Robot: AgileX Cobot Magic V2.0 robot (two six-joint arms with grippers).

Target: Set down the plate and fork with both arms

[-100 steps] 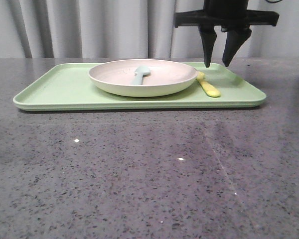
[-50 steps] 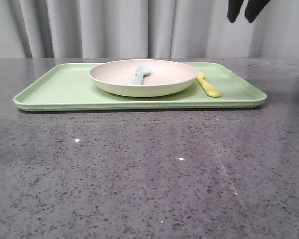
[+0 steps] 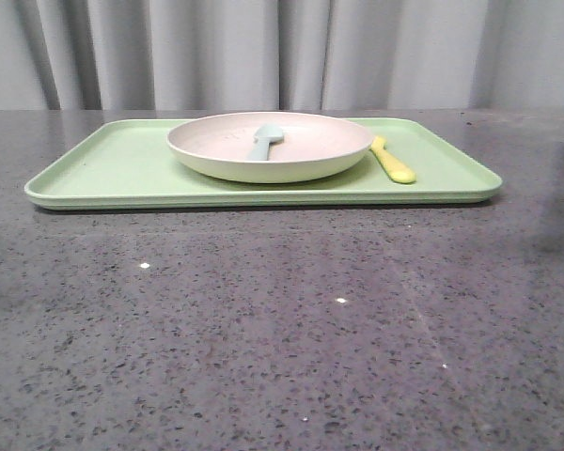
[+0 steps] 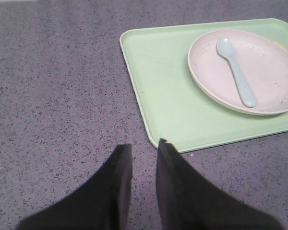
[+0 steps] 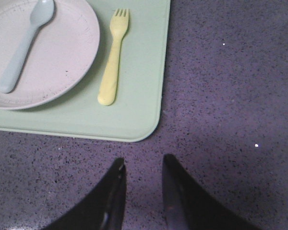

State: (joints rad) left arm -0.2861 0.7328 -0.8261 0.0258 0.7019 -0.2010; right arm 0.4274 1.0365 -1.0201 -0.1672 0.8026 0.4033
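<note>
The cream-pink plate (image 3: 271, 146) sits on the light-green tray (image 3: 103, 164), right of its middle, with a pale blue spoon (image 3: 265, 141) lying in it. The yellow fork (image 3: 392, 160) lies flat on the tray just right of the plate, tines pointing away. The plate (image 4: 245, 72) and spoon (image 4: 235, 72) show in the left wrist view; the plate (image 5: 43, 52) and fork (image 5: 113, 57) show in the right wrist view. My left gripper (image 4: 144, 146) is open and empty over bare table beside the tray's corner. My right gripper (image 5: 143, 160) is open and empty over bare table off the tray's other corner. Neither gripper shows in the front view.
The tray (image 5: 134, 120) stands far back on a dark speckled stone table (image 3: 282, 329). A grey curtain (image 3: 263, 47) hangs behind it. The tray's left part (image 4: 158, 86) holds nothing.
My right gripper, which hung open just above the fork's tines, has risen and left the front view. The plate, spoon and fork have not moved.
</note>
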